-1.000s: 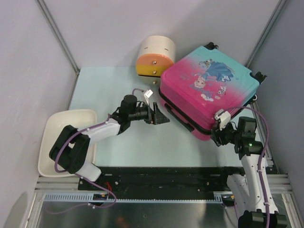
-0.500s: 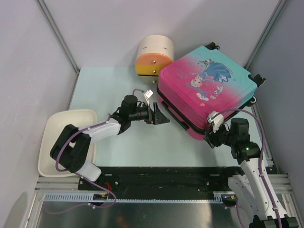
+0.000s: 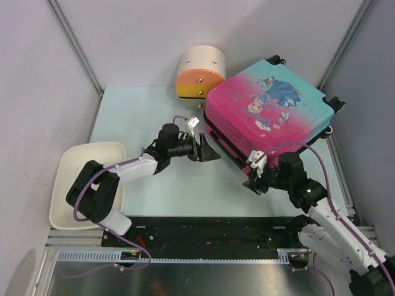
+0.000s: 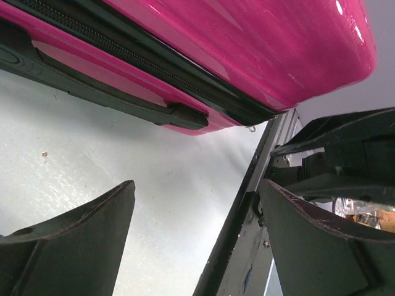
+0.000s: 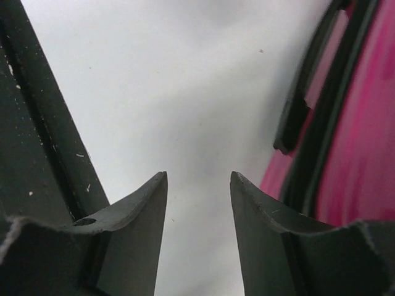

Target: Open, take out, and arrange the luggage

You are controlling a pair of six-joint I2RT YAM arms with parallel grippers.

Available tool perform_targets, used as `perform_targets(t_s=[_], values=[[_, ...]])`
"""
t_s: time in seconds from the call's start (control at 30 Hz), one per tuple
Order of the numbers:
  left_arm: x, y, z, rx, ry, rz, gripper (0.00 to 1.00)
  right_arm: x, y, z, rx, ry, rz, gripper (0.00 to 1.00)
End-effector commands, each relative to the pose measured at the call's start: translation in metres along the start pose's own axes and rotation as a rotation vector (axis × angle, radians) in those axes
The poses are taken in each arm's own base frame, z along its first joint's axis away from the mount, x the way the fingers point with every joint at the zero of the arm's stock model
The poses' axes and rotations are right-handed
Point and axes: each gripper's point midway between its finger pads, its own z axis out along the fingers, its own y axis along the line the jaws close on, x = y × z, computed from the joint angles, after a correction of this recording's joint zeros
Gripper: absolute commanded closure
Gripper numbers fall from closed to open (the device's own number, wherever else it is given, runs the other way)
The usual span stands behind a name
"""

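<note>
The luggage [image 3: 265, 117] lies shut at 1 o'clock on the counter [image 3: 142, 111]. Left jaws stand wide and empty at its 8 o'clock edge. Right jaws are half open and empty at 6 o'clock. If they miss the zipper [image 4: 154, 68], they may only push the case away.

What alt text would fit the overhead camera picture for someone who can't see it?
A closed pink-and-teal suitcase lies print-up at the table's far right; the robot's left hand and right hand, both open and empty, hover by its near edge. A cream drawer box stands beside it at the back, a white tray at near left.
</note>
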Motion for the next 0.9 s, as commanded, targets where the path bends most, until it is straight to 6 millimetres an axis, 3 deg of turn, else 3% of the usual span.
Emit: perform_targets(t_s=[0.0,0.13,0.23,0.27,0.37,0.43,0.5,0.63,0.67,0.73,0.77,0.87], values=[[-0.019,-0.016,-0.007,0.024,-0.071,0.051,0.13,-0.03,-0.011,0.022,0.077,-0.077,-0.04,0.5],[-0.027,-0.02,-0.021,-0.014,-0.138,0.16,0.15,-0.082,-0.008,0.006,0.088,-0.23,-0.034,0.46],[-0.021,-0.022,-0.032,-0.052,-0.158,0.262,0.16,-0.119,-0.015,-0.016,0.145,-0.317,-0.047,0.43],[-0.013,-0.017,-0.034,-0.074,-0.154,0.283,0.16,-0.125,-0.022,-0.021,0.177,-0.322,-0.049,0.42],[-0.001,-0.03,-0.04,-0.097,-0.157,0.449,0.15,-0.142,-0.051,-0.041,0.305,-0.341,0.0,0.42],[0.012,-0.05,-0.034,-0.075,-0.15,0.587,0.15,-0.15,-0.072,-0.054,0.389,-0.358,0.039,0.41],[0.021,-0.063,-0.021,-0.127,-0.171,0.711,0.18,-0.145,-0.104,-0.071,0.518,-0.362,0.108,0.41],[0.025,-0.092,0.01,-0.12,-0.197,0.727,0.16,-0.124,-0.157,-0.097,0.724,-0.323,0.219,0.41],[0.037,-0.094,0.023,-0.136,-0.178,0.723,0.17,-0.121,-0.163,-0.102,0.743,-0.32,0.235,0.4],[0.036,-0.104,0.036,-0.168,-0.197,0.727,0.19,-0.111,-0.176,-0.111,0.784,-0.306,0.26,0.4],[0.052,-0.109,0.047,-0.154,-0.178,0.738,0.19,-0.107,-0.179,-0.113,0.795,-0.298,0.263,0.4],[0.056,-0.123,0.067,-0.182,-0.215,0.717,0.18,-0.098,-0.189,-0.121,0.842,-0.27,0.266,0.38]])
